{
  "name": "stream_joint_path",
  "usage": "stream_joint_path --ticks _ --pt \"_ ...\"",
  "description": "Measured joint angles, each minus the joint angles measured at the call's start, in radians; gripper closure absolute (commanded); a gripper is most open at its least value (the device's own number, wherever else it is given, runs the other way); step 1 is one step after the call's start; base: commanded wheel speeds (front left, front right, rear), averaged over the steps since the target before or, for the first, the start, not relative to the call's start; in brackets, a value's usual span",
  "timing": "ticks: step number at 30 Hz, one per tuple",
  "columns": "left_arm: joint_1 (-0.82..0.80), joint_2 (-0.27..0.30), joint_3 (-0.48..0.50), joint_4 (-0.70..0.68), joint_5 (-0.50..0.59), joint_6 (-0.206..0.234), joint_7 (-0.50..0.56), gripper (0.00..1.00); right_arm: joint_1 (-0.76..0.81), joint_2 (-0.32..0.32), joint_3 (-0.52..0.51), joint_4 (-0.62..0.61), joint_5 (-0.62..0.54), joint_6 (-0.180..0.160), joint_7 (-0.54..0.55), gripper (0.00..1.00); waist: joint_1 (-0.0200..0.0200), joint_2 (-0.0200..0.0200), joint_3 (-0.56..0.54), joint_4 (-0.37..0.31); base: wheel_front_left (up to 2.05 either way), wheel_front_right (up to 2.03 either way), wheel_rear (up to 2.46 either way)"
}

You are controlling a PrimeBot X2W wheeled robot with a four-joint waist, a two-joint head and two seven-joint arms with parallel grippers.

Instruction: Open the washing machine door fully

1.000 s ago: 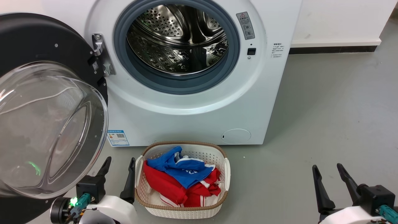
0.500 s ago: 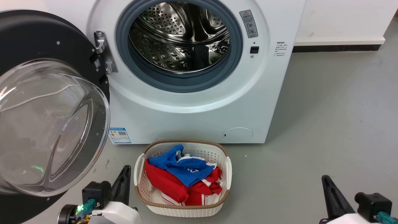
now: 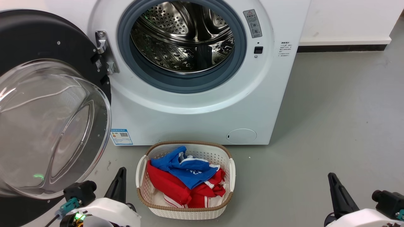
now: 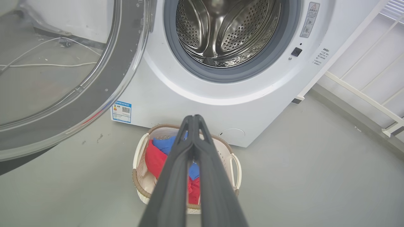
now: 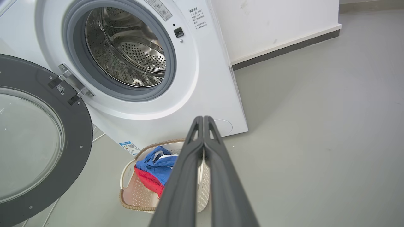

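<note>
The washing machine (image 3: 195, 116) is a white front-loader whose steel drum (image 3: 183, 37) is exposed inside a grey rubber ring. Its door (image 3: 38, 37), a glossy black disc with a bulging clear window (image 3: 47, 126), is swung wide to the left on a metal hinge (image 3: 104, 53). My left gripper (image 3: 121, 170) sits low, just right of the door's bottom rim, touching nothing. The left wrist view shows it (image 4: 192, 118) shut and empty, with the door (image 4: 123, 72) to its left. At the lower right, my right gripper (image 3: 330, 175) is far from the machine. It (image 5: 202, 118) is also shut and empty.
A white laundry basket (image 3: 184, 214) with a brown woven rim, holding red and blue clothes, stands on the grey floor in front of the machine, between my arms. A white wall with a dark skirting (image 3: 341, 49) runs right of the machine. A white rail (image 4: 363, 94) stands further right.
Both grippers were open a second ago and are now shut. Both arms have drawn back toward the bottom edge. The view shifted slightly; the door stands as before.
</note>
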Motion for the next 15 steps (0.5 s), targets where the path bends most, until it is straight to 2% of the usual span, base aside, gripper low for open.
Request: stream_joint_path --ticks 15 --pt "-0.014 -0.033 0.061 0.005 -0.212 -0.035 0.046 1.0 -0.04 0.0 -0.01 0.03 0.248 0.0 0.032 1.0 0.0 0.0 0.003 0.0 0.0 0.0 0.0"
